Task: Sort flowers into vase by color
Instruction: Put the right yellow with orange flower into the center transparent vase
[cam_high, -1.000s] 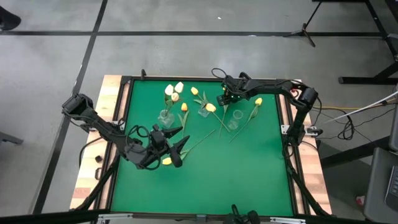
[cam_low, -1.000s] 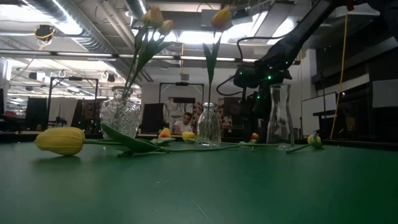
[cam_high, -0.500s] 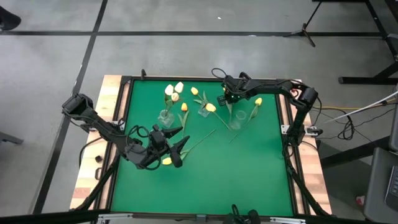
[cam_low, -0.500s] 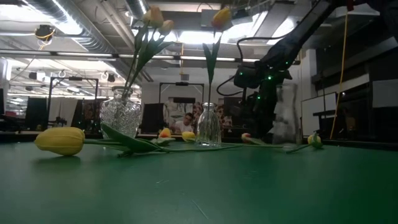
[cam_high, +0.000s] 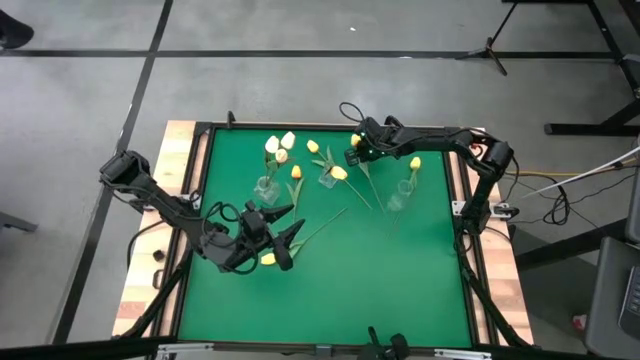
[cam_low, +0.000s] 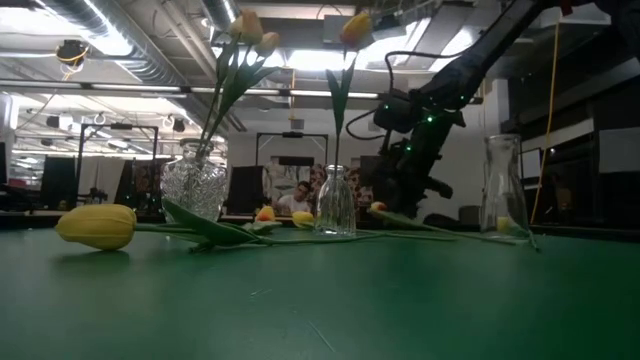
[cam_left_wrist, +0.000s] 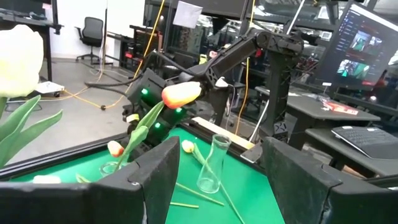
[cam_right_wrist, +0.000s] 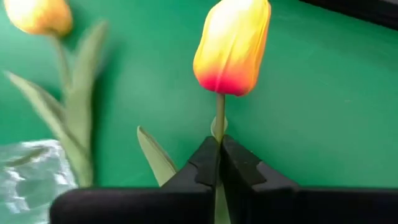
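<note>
1. Pinching an orange-yellow tulip (cam_right_wrist: 232, 46) by its stem, our right gripper (cam_right_wrist: 219, 163) sits just beyond the small bottle (cam_high: 327, 179), near the mat's far edge (cam_high: 330, 127).
2. We see bare green mat (cam_high: 380, 270) nearward of it.
3. Our left gripper (cam_high: 283, 228) waits with fingers spread, a yellow tulip (cam_high: 268, 259) just beside it.

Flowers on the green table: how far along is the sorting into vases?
Done: tulips stand in the round vase and the small bottle. In hand: the right pincer is shut on the stem of an orange tulip. Remaining: several lie loose on the mat, such as the yellow tulip by the open left pincer.
</note>
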